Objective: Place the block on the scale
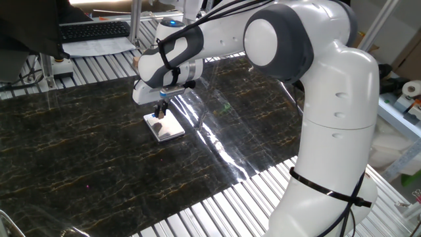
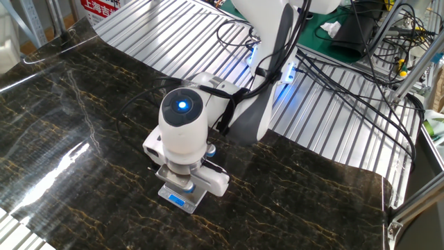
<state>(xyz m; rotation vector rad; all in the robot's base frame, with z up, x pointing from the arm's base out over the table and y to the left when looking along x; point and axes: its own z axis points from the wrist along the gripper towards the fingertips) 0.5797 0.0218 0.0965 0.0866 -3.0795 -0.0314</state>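
The scale [image 1: 166, 128] is a small flat silver-white square on the dark marbled mat, and its blue strip shows in the other fixed view [image 2: 182, 202]. My gripper [image 1: 159, 112] points straight down, its fingertips close together just above the scale's plate near the back edge. The block is tiny and shows only as a dark speck between the fingertips, low over the plate. In the other fixed view the white hand [image 2: 183, 133] with its blue light covers the fingers, the block and most of the scale.
The dark marbled mat [image 1: 79, 151] covers the ribbed metal table [image 1: 217, 210]. A keyboard [image 1: 95, 29] lies at the back left. Cables [image 2: 347, 90] hang over the table beside the arm's base. A paper roll [image 1: 411, 89] stands at the right.
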